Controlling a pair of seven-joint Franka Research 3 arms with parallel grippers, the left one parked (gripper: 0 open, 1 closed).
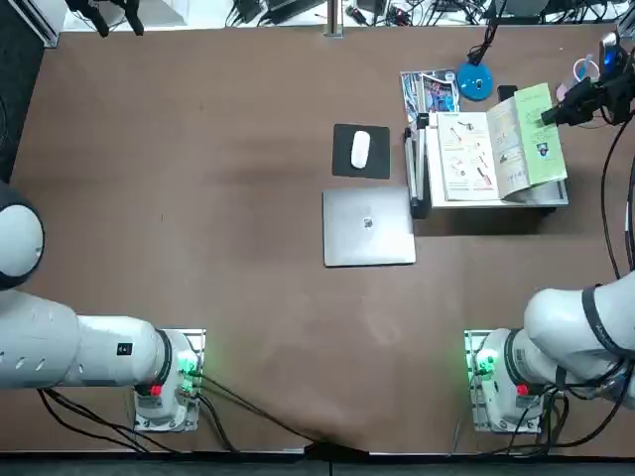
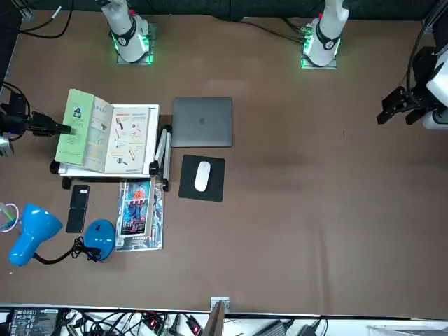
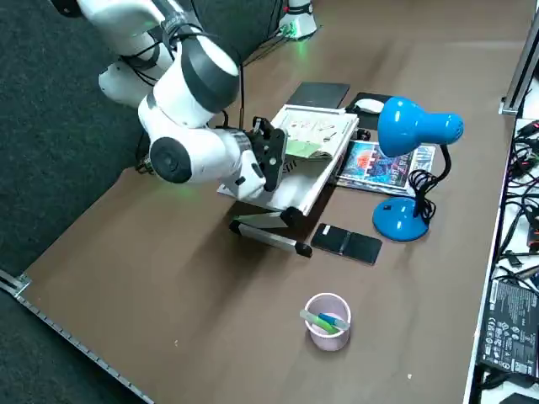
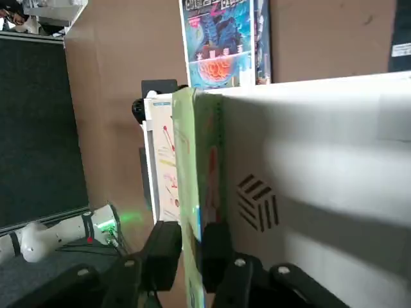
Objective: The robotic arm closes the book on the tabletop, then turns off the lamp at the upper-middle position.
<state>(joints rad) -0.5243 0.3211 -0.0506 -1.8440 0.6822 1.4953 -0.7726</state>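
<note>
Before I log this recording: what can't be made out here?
- Small text on the book's pages: too small in the front view.
- Whether the pincer touches the green cover: unclear in the right wrist view.
- Whether the lamp is lit: its blue shade hides the bulb in the right side view.

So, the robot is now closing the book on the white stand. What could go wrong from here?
The right gripper has its fingers on either side of the raised green cover of the book, so a pull may drag the whole book rather than fold it. The white stand sits raised on legs, so pressing down could make it tilt. Later, the lamp might tip if pushed, since its blue head leans out beyond its small base.
</note>
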